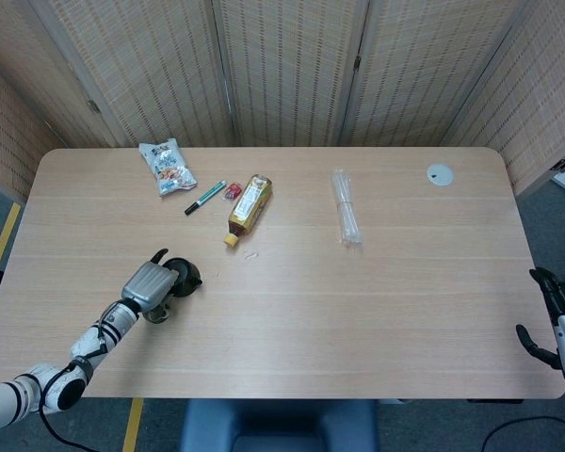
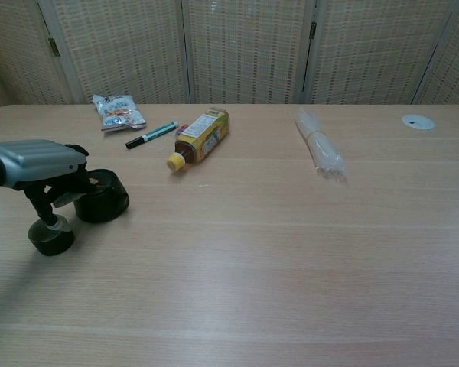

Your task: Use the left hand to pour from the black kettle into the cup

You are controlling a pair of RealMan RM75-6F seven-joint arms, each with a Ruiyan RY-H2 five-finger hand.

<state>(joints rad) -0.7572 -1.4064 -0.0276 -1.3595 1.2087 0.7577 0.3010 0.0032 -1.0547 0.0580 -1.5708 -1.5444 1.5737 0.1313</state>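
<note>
Grasp step: left hand at left of frame, fingers around black kettle handle, grip firmness unclear, cup just beside at lower left; next lift and tilt; right hand idle, fingers apart.

Count on the surface: one black kettle, one cup, one snack bag, one marker, one bottle, one clear plastic bundle, one white disc, plus two hands, left hand and right hand.
</note>
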